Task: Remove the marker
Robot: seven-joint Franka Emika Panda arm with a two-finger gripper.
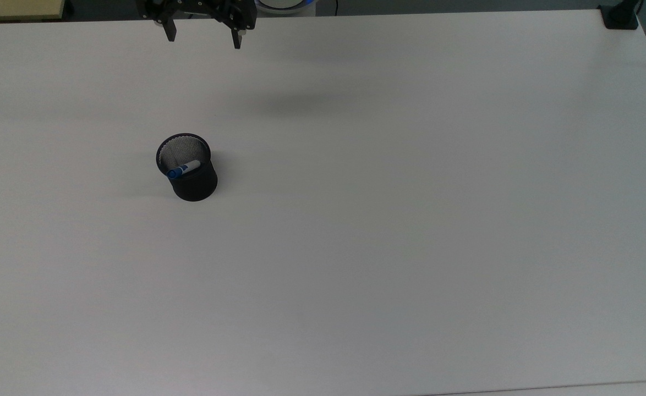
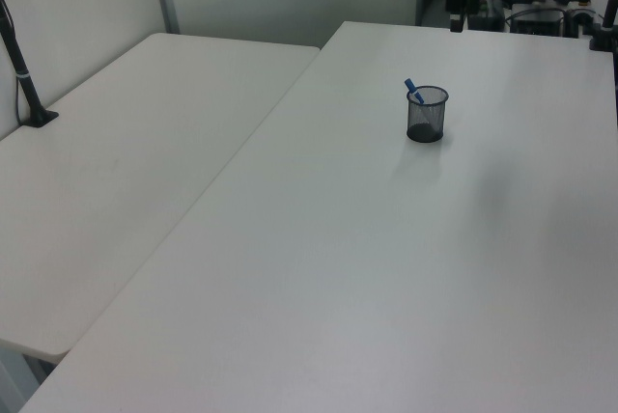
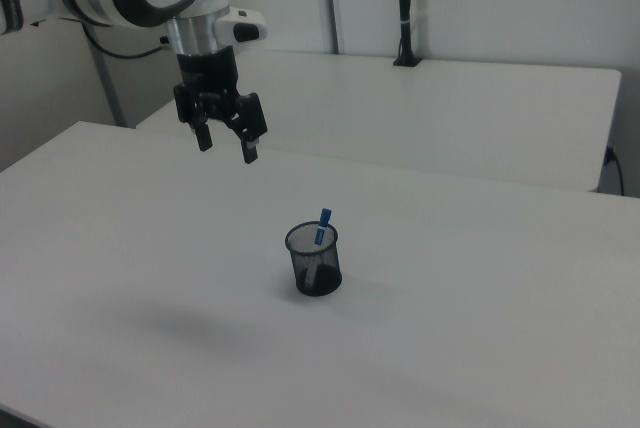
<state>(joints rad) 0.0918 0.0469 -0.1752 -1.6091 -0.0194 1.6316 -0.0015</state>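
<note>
I've got the gripper [image 3: 226, 148] hanging high above the tabletop [image 1: 389, 231], its fingers [image 1: 170, 32] spread apart with nothing between them. In the top view it sits at the upper edge, left of centre; in the right view it hangs up and to the right view's left of the cup, well apart from it. The marker [image 1: 183, 169] stands inside the black mesh cup [image 1: 191, 184], leaning against the rim, blue cap poking out above the edge. In the right view I see the cap [image 3: 323, 218] rising over the cup's far side, the white barrel showing through the mesh. In the left view the marker [image 2: 413, 91] tilts toward the left view's left. The cup stands upright on the white tabletop. A second white table [image 3: 480, 108] sits beside mine.
</note>
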